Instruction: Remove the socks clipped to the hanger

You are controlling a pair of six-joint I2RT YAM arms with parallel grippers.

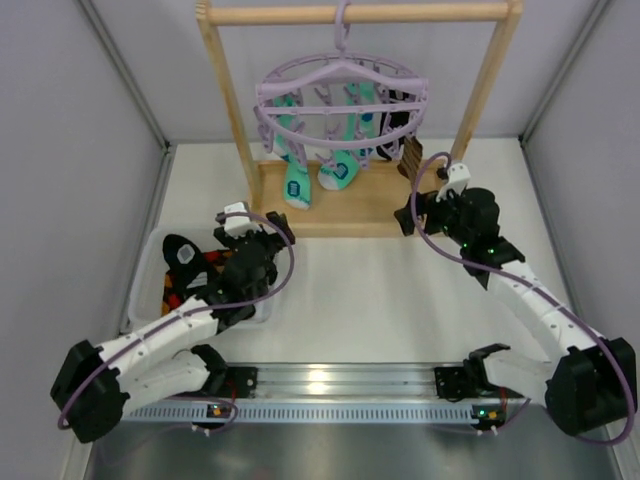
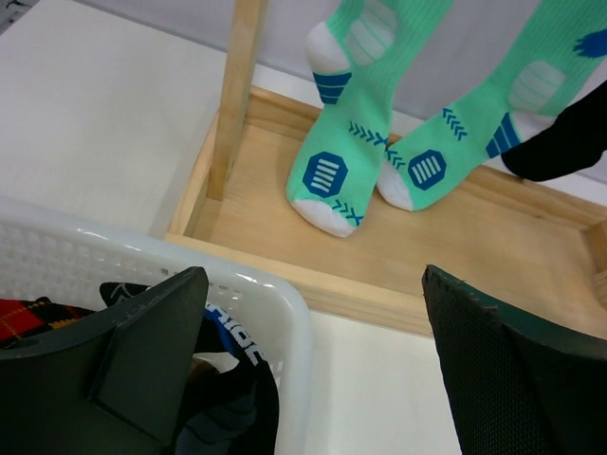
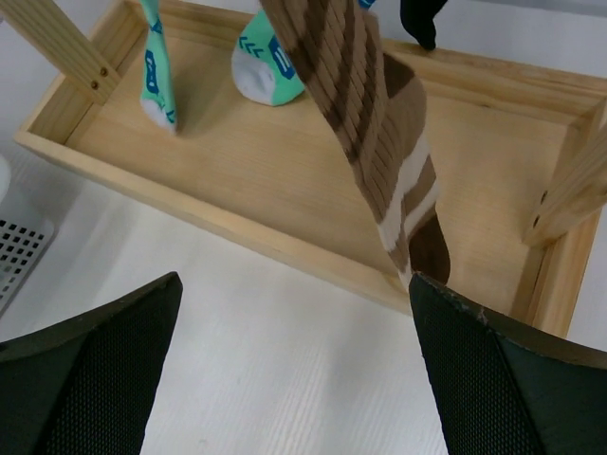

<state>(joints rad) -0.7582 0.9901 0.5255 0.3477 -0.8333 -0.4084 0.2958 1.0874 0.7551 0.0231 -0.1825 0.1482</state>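
The lavender hanger (image 1: pixel 340 95) hangs by its hook from the wooden rack's top bar. Two mint socks (image 1: pixel 297 185) (image 2: pixel 346 142) dangle from its clips, their toes just above the rack's base. A brown striped sock (image 1: pixel 408 155) (image 3: pixel 379 142) hangs at the right, and a black sock (image 2: pixel 560 142) shows beside the mint pair. My left gripper (image 1: pixel 258 222) (image 2: pixel 313 284) is open and empty over the basket's far rim, short of the mint socks. My right gripper (image 1: pixel 425 195) (image 3: pixel 296 284) is open too, with its right finger just below the brown sock's toe.
A white basket (image 1: pixel 145 275) (image 2: pixel 275 294) at the left holds several loose socks, black and red-patterned. The wooden rack's base tray (image 1: pixel 370 205) (image 3: pixel 285 180) has raised edges and two upright posts (image 1: pixel 228 110). Grey walls close in both sides.
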